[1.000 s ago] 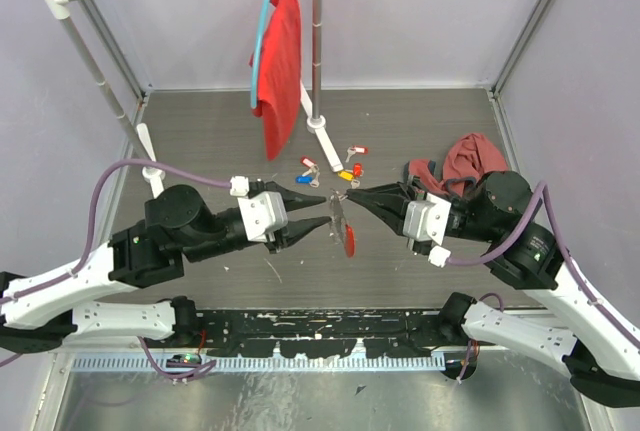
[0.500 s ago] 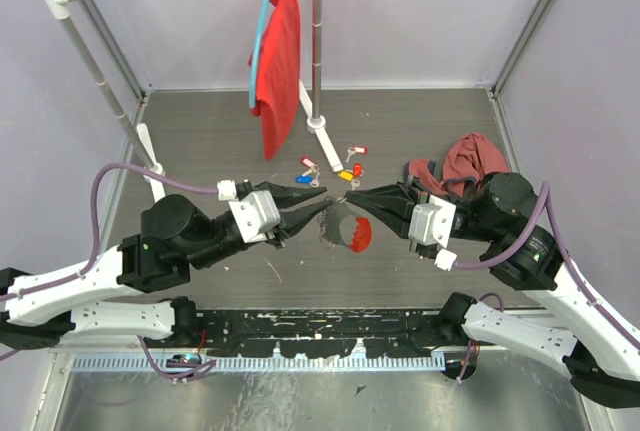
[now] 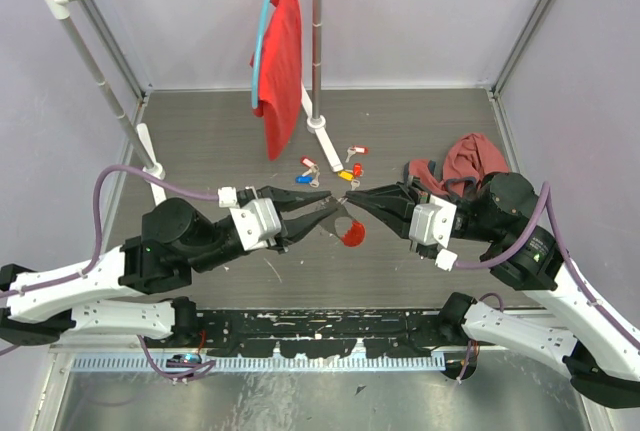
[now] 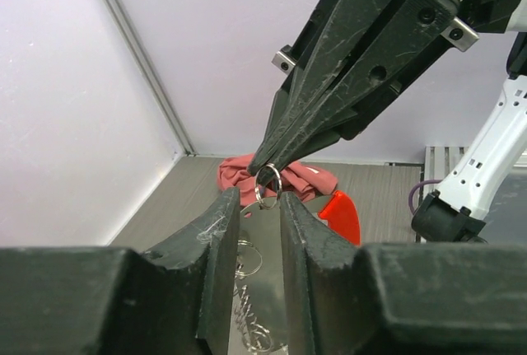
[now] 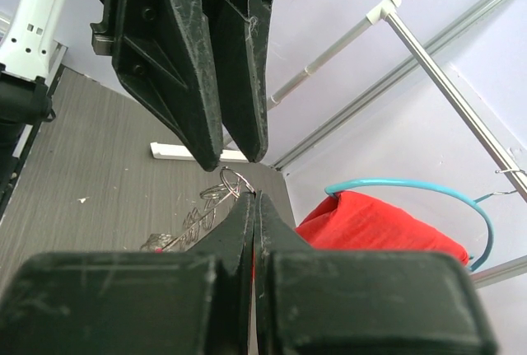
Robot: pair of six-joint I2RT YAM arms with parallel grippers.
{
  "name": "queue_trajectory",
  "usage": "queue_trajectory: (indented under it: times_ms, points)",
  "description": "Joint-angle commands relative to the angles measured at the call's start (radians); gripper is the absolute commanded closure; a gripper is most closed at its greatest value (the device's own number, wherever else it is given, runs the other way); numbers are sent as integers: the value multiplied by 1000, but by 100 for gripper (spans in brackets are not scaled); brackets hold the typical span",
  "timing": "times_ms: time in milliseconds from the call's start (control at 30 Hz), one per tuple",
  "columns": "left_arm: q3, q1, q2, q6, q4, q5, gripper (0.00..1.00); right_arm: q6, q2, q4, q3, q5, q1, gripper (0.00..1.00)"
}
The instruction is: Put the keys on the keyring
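Observation:
The keyring [image 3: 349, 235] hangs above the table's middle: a flat silvery plate [image 4: 265, 244], a red plastic end [image 4: 342, 216], a coiled chain [image 5: 188, 225] and a small split ring [image 4: 268, 187]. My right gripper [image 3: 349, 200] is shut on that ring [image 5: 233, 182]. My left gripper [image 3: 326, 208] faces it tip to tip, jaws narrowly apart with nothing between them. Several keys [image 3: 347, 172] with red, yellow and blue tags lie on the table just behind the grippers.
A clothes rack [image 3: 317, 51] stands at the back with a red cloth [image 3: 281, 61] on a teal hanger. Its white foot [image 3: 149, 150] lies at the left. A crumpled maroon cloth [image 3: 471, 160] sits behind the right arm.
My left gripper has turned slightly and its fingers are now closer together. The keyring has turned and swung under the right gripper, its red end shifting slightly.

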Motion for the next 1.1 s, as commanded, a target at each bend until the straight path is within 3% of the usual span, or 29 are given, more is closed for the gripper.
queue_trajectory:
  times_ms: [0, 333, 1067]
  points:
    - [-11, -14, -10, 15, 37, 1, 66, 10, -7, 64, 17, 18, 3, 99]
    - [-3, -27, 16, 36, 33, -38, 61, 17, -4, 64, 24, 10, 3, 99]
    - [3, -39, 45, 92, 55, -152, 87, 3, -3, 45, 30, -39, 3, 99]
